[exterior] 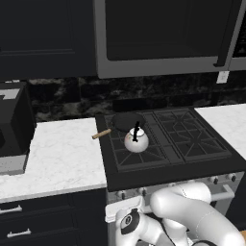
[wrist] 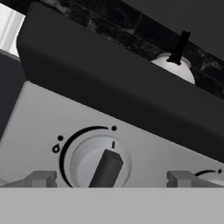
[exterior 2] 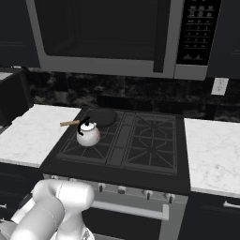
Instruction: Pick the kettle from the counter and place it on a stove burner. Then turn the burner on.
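The silvery-white kettle [exterior: 136, 141] [exterior 2: 88, 134] stands upright on the front-left stove burner [exterior: 122, 157] [exterior 2: 75, 148] of the black cooktop, its black handle up. From the hand view its top [wrist: 175, 68] peeks over the cooktop's front edge. My gripper [wrist: 111, 179] is low in front of the stove, open, with one grey fingertip [wrist: 43, 178] on each side of a round control knob [wrist: 103, 164] and not touching it. The knob's dark bar points up and slightly right. The white marbled counter [exterior: 62, 153] [exterior 2: 33, 133] lies left of the stove.
A dark pan with a wooden handle [exterior: 126, 121] [exterior 2: 101, 117] sits on the back-left burner just behind the kettle. A second knob [wrist: 214, 176] shows at the right. A black appliance [exterior: 12, 125] stands on the left counter. More counter [exterior 2: 211, 150] lies to the right.
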### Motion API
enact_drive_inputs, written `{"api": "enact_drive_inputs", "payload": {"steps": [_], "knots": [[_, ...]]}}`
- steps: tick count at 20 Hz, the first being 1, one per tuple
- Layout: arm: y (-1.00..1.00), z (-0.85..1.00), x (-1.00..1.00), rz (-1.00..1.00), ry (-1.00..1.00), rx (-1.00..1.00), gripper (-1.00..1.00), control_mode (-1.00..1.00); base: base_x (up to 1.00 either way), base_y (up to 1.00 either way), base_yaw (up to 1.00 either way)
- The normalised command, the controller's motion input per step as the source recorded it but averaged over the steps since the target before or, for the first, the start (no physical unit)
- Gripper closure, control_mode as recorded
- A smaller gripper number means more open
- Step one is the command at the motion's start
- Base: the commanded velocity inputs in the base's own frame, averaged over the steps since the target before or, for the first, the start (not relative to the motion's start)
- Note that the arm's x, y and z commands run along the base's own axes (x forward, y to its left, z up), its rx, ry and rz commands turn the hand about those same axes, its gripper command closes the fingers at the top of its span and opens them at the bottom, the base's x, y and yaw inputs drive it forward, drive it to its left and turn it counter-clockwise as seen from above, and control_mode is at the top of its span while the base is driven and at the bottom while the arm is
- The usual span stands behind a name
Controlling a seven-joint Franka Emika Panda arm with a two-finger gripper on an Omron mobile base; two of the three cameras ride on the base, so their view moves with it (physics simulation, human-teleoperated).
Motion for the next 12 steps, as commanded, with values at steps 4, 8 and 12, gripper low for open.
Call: {"api": "enact_drive_inputs", "payload": {"steps": [4, 8, 12], "knots": [[0.02, 0.02, 0.00, 0.00, 0.00, 0.00, -1.00, -1.00, 0.00, 0.00, 0.00], [0.00, 0.00, 0.00, 0.00, 0.00, 0.00, -1.00, -1.00, 0.00, 0.00, 0.00], [0.00, 0.00, 0.00, 0.00, 0.00, 0.00, -1.00, -1.00, 0.00, 0.00, 0.00]]}}
